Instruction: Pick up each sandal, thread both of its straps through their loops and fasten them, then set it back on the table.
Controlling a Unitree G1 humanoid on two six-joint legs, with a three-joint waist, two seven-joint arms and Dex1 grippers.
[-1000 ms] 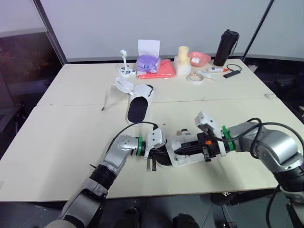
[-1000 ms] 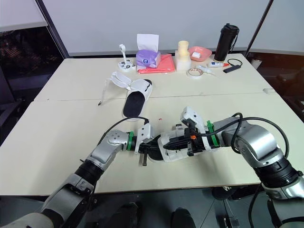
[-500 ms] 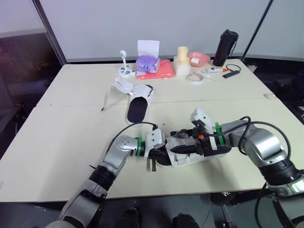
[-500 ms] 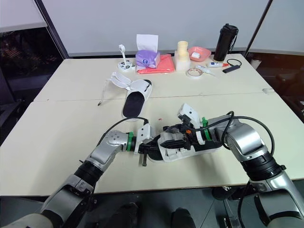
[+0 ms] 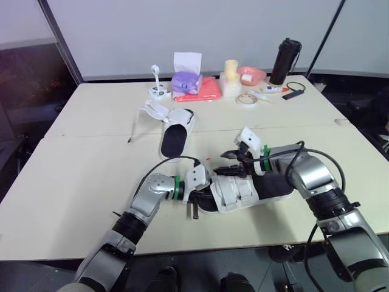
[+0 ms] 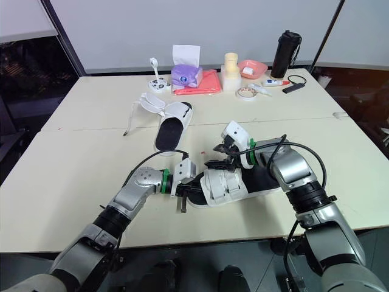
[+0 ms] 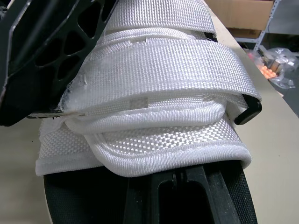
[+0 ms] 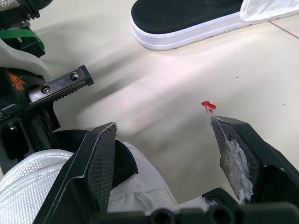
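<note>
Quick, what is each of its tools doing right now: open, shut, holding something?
Left tool: up against the near sandal; shut.
Right tool: open, holding nothing, just over that sandal.

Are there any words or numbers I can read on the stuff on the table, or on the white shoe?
No text here can be read.
purple tissue box: any print is too small to read.
black bottle: no label that I can make out.
small tube: its markings are too small to read.
sandal straps: plain white weave seen close up, no words or numbers.
</note>
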